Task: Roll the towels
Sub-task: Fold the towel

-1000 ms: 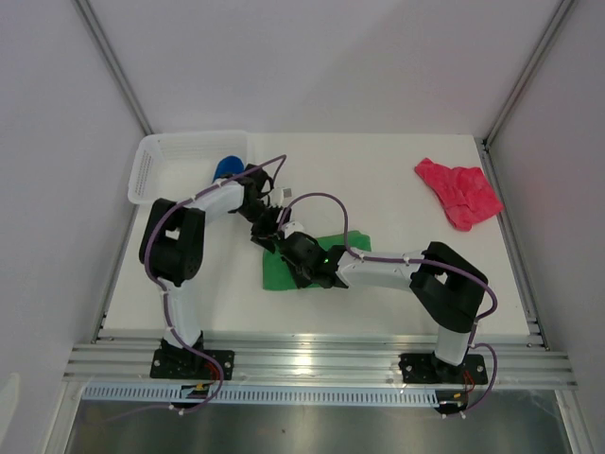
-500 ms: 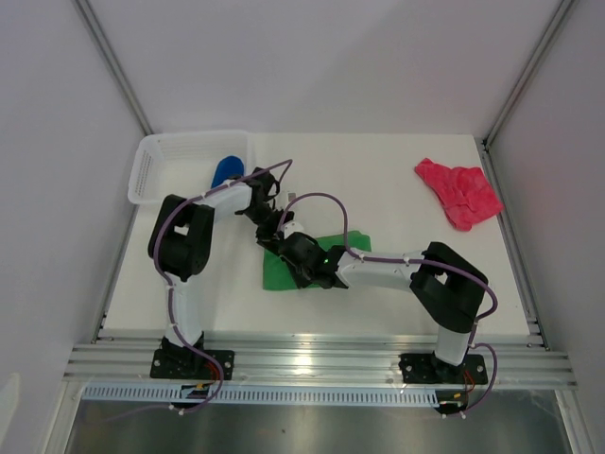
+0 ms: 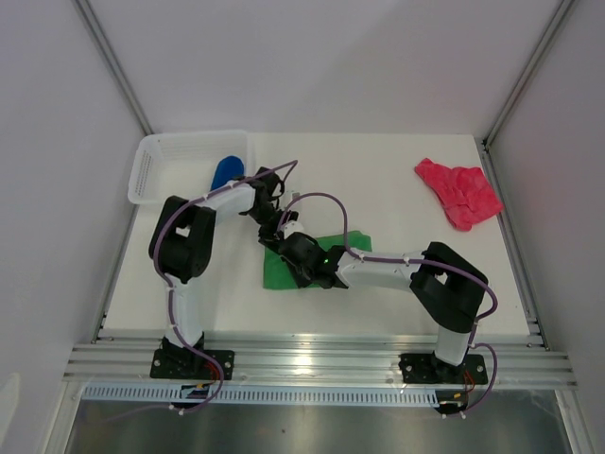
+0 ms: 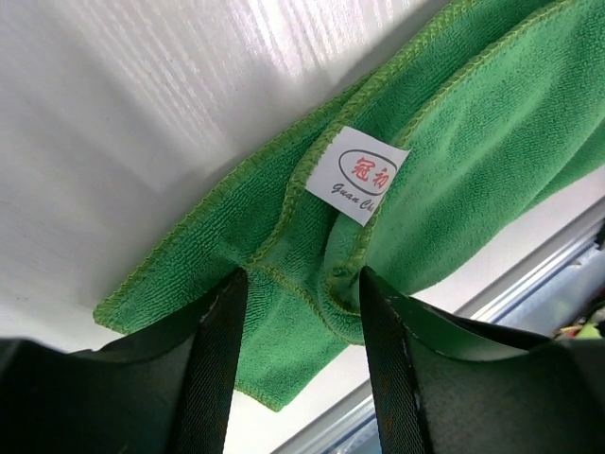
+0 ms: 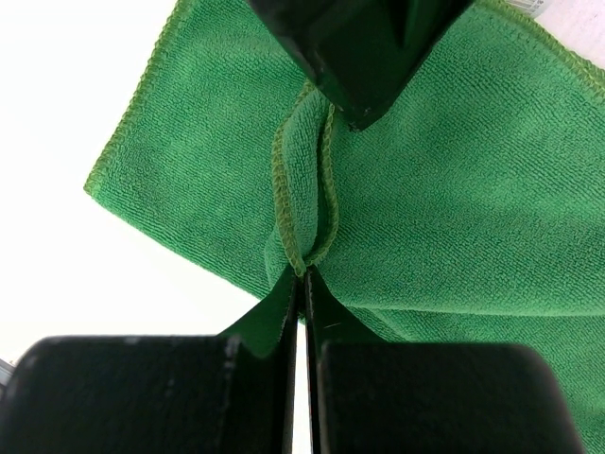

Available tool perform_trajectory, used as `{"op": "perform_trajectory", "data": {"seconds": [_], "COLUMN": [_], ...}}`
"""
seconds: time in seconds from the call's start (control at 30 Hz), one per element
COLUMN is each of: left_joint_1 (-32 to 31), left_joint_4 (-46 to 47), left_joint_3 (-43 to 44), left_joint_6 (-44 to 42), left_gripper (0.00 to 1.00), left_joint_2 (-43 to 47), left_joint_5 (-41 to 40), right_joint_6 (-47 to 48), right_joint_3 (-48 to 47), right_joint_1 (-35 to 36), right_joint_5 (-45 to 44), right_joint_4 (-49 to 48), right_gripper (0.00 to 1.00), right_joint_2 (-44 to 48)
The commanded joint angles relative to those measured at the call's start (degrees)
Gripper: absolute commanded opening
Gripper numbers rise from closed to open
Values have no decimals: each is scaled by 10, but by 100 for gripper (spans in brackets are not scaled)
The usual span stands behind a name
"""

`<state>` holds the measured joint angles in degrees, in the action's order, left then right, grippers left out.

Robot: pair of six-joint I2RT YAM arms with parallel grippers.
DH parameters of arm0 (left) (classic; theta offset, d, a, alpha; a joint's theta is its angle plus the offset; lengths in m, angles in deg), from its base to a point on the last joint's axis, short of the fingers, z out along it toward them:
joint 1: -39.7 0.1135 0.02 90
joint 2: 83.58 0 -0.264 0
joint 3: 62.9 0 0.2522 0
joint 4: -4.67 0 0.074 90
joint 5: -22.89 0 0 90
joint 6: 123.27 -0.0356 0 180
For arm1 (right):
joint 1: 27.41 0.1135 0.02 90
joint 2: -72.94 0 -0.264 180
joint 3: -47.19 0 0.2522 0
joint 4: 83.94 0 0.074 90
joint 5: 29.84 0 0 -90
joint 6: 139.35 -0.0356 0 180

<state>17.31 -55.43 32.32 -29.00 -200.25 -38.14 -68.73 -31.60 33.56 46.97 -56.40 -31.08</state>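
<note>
Green towel beside the basket, rolling barely begun: right jaws pinch its edge, left jaws half-open astride the ridge; next, probably, close and roll.

Top view: green towel largely covered by right arm; contact with the cloth too small to make out. Blue towel in basket, near end behind left arm.

Left wrist: towel runs off top and right edges; label print not fully legible.

Right wrist: left gripper cut off by top edge; pinched fold hidden inside right gripper.
</note>
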Motion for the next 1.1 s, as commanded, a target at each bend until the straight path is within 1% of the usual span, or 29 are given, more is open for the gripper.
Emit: {"op": "perform_trajectory", "data": {"seconds": [0.0, 0.23, 0.53, 0.6, 0.73, 1.07], "left_joint_1": [-10, -12, -25, -31, -49, -50], "left_joint_4": [21, 31, 43, 48, 84, 48], "left_joint_3": [17, 29, 28, 28, 3, 25], "left_joint_6": [-15, -18, -33, -37, -41, -41], "left_gripper": [55, 52, 53, 51, 52, 50], "left_joint_2": [23, 13, 35, 43, 75, 25], "left_joint_5": [-36, -61, -73, -79, -97, -106], "right_joint_6": [6, 6, 8, 8, 9, 8], "right_joint_3": [-11, -11, -11, -9, -10, -8], "right_joint_1": [4, 4, 4, 4, 5, 4], "right_joint_5": [-18, -21, -24, -24, -27, -31], "right_joint_4": [-10, -8, -3, -4, -2, 0], "right_gripper": [0, 0, 0, 0, 0, 0], "right_joint_2": [21, 23, 22, 23, 23, 28]}}
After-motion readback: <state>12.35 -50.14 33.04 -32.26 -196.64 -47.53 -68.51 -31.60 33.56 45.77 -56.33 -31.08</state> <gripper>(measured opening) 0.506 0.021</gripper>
